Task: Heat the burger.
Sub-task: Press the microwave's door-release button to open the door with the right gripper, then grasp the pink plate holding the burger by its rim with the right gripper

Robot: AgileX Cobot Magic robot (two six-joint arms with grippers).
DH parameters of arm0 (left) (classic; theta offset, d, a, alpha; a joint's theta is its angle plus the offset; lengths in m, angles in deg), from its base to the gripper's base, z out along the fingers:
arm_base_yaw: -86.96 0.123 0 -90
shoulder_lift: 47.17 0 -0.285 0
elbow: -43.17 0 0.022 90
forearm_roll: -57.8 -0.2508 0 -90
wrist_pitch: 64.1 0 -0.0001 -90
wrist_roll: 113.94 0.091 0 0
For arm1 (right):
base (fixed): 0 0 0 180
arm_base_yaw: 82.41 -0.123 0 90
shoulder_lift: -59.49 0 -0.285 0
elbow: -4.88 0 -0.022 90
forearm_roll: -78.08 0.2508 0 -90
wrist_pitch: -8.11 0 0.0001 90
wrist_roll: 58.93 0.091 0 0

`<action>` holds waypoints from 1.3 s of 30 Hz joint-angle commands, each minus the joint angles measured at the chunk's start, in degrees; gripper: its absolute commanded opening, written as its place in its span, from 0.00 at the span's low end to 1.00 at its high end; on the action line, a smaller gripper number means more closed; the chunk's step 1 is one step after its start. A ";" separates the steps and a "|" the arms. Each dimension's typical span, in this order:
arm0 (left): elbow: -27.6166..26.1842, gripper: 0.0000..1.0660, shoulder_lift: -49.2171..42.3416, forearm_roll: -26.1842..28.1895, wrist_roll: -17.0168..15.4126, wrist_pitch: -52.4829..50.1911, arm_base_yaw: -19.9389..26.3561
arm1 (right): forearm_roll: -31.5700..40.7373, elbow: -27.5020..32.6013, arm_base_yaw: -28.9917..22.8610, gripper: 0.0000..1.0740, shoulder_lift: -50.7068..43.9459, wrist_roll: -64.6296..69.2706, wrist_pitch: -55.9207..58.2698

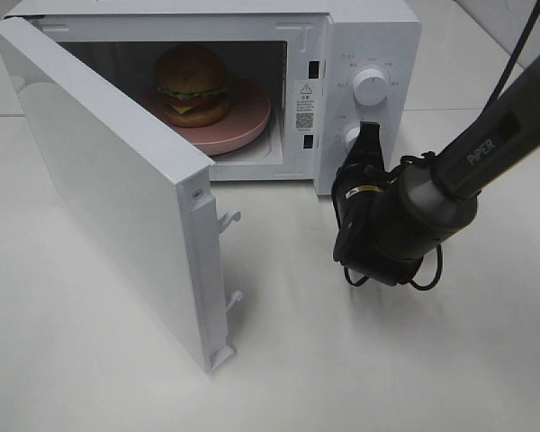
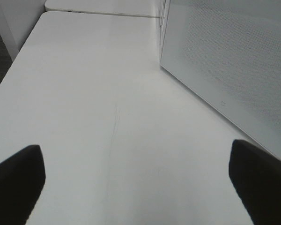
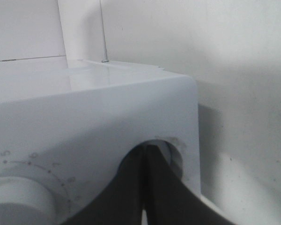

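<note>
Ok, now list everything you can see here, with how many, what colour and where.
microwave: one, white, on the table, its door swung wide open
burger: one, brown bun with green, red and yellow layers, inside the microwave on the plate
plate: one, pink, inside the microwave under the burger
knobs: two, white, on the control panel; upper knob above lower knob
label: one, white with print, on the frame beside the cavity
table: one, white, under everything
right claw: one, black, shut, tips at the lower knob
left claw: one, black, open, over bare table beside the door
</note>
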 commanded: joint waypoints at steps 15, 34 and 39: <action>0.11 0.95 -0.92 0.52 -0.06 -0.74 0.23 | -10.26 2.12 2.46 0.00 -5.73 1.89 -0.86; 0.11 0.95 -0.92 0.52 -0.06 -0.74 0.23 | -17.93 17.82 2.46 0.00 -18.28 -2.58 14.67; 0.11 0.95 -0.92 0.52 -0.06 -0.74 0.23 | -18.33 20.17 2.46 0.00 -23.78 -12.15 21.20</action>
